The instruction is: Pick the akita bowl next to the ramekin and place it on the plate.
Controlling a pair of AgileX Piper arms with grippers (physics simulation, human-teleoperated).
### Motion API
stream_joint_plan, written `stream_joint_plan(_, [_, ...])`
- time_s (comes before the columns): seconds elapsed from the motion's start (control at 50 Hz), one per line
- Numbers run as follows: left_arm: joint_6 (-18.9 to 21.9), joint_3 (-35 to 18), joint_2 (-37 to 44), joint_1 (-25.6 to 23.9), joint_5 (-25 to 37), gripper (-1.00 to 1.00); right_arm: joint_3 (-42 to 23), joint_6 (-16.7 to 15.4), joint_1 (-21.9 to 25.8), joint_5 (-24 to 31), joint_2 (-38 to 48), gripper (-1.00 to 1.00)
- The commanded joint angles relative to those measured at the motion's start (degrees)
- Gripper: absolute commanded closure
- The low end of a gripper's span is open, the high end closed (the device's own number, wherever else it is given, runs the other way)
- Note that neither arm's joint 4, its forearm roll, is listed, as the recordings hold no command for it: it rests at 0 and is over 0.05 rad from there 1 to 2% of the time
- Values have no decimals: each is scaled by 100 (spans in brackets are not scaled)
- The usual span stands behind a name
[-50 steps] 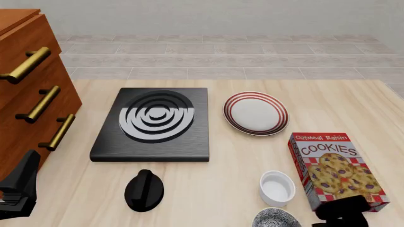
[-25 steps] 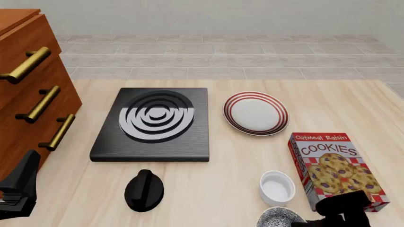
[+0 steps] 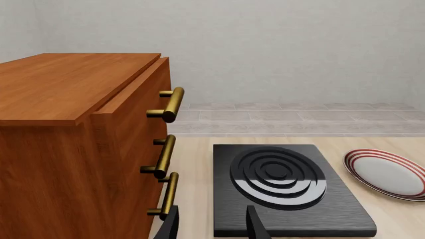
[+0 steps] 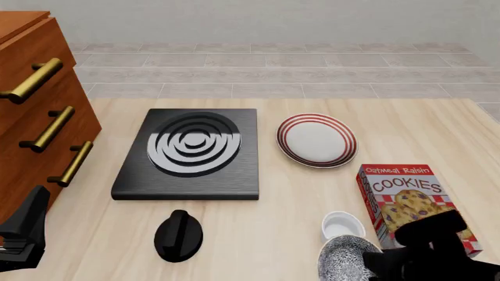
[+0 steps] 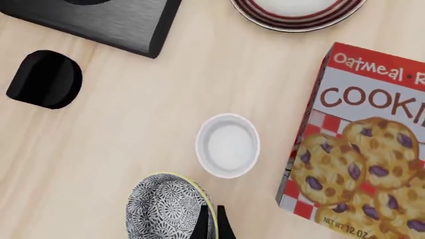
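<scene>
The akita bowl (image 4: 342,261) (image 5: 167,207), speckled black and white, hangs tilted at the table's near edge, just in front of the white ramekin (image 4: 342,226) (image 5: 228,145). My right gripper (image 5: 213,225) (image 4: 380,263) is shut on the bowl's rim, its fingers pinched close together. Farther back, in the middle of the table, lies the red-ringed plate (image 4: 317,140) (image 5: 298,11) (image 3: 386,173), with nothing on it. My left gripper (image 3: 212,228) stays open and holds nothing, low at the near left beside the cabinet.
A cookies box (image 4: 413,202) (image 5: 362,144) lies right of the ramekin. A black slab with white rings (image 4: 191,151) (image 3: 285,189) sits left of the plate, a glossy black object (image 4: 178,235) in front of it. A wooden drawer cabinet (image 4: 35,111) (image 3: 73,149) lines the left side.
The right gripper has closed in on the akita bowl and lifted it. The bowl now sits higher and more tilted, partly covering the ramekin's near side. The left arm has not moved.
</scene>
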Motion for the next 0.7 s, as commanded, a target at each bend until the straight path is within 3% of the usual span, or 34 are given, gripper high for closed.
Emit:
stream_joint_plan(0.02, [0,0,0,0,0,-100,-473,-102,-66,408,-179,100])
stream_joint_plan(0.7, [0,0,0,0,0,-100,-2203,-489,-332,1069,114,100])
